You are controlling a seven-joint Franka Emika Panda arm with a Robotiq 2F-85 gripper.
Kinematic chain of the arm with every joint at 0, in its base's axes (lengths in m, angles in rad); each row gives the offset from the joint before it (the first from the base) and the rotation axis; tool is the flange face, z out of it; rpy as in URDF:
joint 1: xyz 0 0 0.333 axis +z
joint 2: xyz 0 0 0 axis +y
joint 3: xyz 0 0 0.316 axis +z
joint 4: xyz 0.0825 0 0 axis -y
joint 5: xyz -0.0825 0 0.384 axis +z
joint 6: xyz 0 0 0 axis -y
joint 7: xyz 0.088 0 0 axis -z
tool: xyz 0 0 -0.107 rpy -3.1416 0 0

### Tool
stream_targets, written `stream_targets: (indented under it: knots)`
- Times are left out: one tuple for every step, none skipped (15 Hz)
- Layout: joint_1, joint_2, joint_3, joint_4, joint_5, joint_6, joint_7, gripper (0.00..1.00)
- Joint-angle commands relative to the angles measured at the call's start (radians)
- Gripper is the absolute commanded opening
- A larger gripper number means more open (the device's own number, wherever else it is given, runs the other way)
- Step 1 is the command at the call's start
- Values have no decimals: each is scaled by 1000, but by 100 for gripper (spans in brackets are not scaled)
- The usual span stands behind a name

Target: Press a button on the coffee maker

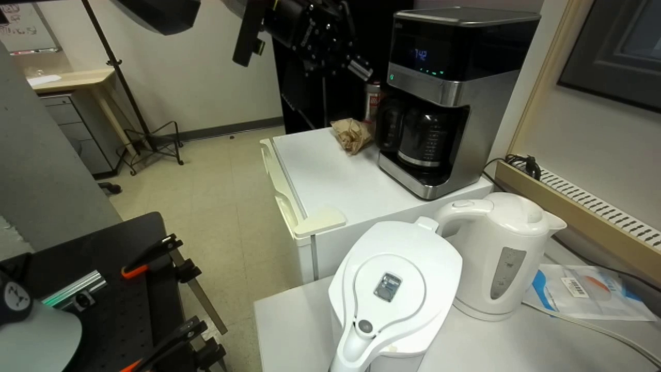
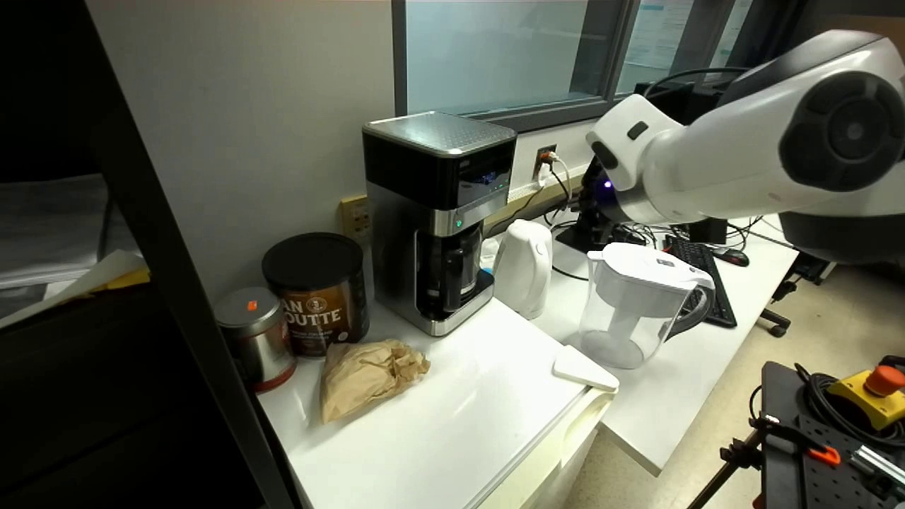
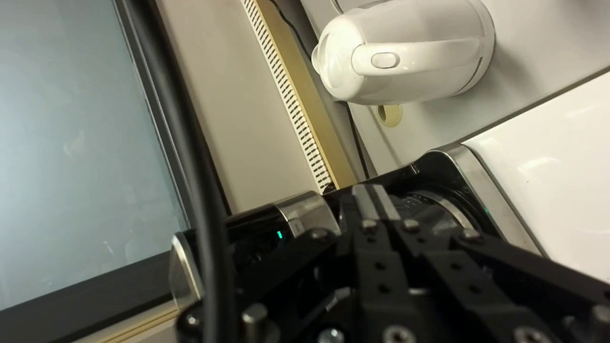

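Wrist view: tool (image 3: 375, 202) pinched together, empty. Coffee maker (image 1: 465, 93) at the tool's 3 o'clock in an exterior view. We judge lining-up in hand; next, straight push on the green light (image 1: 391, 77), probably a button.

The drip coffee maker (image 1: 458, 98) is black and silver, the gripper (image 3: 376, 202) black and silver-tipped. The electric kettle (image 1: 480, 263) is white. Dark dashes pattern the white slotted strip (image 3: 294, 107).

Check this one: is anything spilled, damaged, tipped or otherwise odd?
Nothing looks spilled or damaged. The kettle looks tipped sideways in the wrist view, but that is the camera's angle: both exterior views show it upright. The carafe sits in the coffee maker. The crumpled paper bag near it looks merely untidy.
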Motion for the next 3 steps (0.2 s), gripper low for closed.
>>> stream_targets:
  knots:
    - [-4,-132,0,-122,-63,72,-32,2]
    - [-4,-150,-3,-139,-77,86,-31,2]
    - [-3,-168,-5,-154,-85,97,-33,1]
